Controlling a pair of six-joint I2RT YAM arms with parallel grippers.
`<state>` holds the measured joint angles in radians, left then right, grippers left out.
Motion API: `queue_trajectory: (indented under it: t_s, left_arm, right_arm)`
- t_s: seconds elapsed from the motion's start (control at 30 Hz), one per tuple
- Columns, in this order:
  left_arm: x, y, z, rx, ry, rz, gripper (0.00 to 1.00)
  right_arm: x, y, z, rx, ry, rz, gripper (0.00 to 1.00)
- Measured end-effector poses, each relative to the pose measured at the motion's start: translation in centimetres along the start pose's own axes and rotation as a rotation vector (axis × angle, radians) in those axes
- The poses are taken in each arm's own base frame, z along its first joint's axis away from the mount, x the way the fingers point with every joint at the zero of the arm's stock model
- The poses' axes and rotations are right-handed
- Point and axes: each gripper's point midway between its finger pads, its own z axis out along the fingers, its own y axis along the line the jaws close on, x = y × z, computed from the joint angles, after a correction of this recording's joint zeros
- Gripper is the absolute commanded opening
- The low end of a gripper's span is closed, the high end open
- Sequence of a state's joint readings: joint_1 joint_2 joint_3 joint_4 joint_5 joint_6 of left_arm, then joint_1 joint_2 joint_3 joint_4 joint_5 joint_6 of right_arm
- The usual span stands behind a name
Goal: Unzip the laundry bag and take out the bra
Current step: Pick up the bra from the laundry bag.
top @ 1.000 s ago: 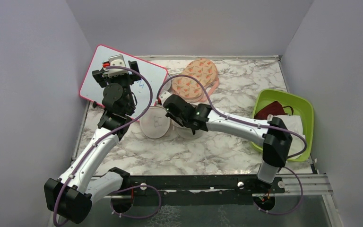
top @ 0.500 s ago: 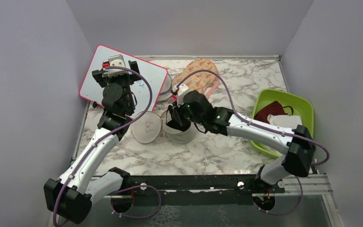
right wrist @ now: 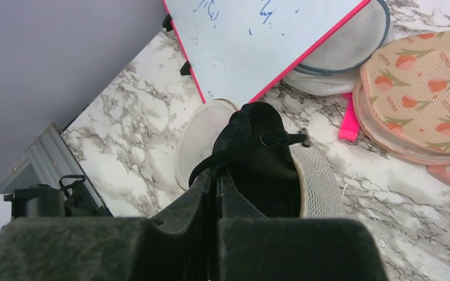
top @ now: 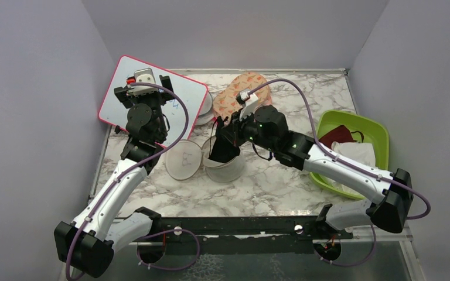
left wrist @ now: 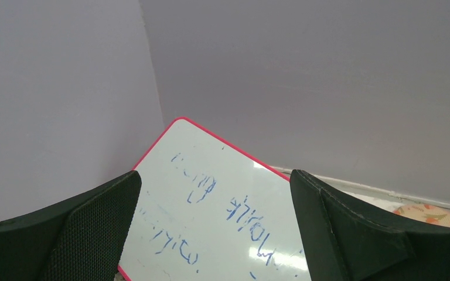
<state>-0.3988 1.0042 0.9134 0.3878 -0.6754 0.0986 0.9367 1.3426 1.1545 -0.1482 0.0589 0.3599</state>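
one bag point(top: 228, 170) mouth-up, lid point(top: 183, 159) flopped left, one black bra point(right wrist: 258, 155) poking upright-ish, right pincer point(right wrist: 217, 187) clamped on it, left pincer point(left wrist: 214, 175) gaping

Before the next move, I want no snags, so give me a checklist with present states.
1. Laundry bag unzipped, lid flipped aside: ok.
2. Right end effector shut on the black bra: ok.
3. Bra fully clear of the bag: not yet.
4. Bra strap free of snags: cannot tell.
5. Left end effector open, up by the whiteboard, out of the way: ok.
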Motion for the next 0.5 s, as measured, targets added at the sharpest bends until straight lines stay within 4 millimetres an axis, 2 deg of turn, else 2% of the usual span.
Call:
queue_trajectory:
  t_s: [0.27,0.5]
  left_arm:
    - [0.0,-0.2,0.0,0.007,-0.001,-0.007,0.93]
    - [0.0,-0.3,0.0,0.012,-0.002,-0.011,0.93]
  right_arm:
    - [-1.6,1.5,-0.7,-0.061,-0.032,0.027,0.01]
    - [-5.5,3.7,-1.9,-0.133,-0.102,0.101,0.01]
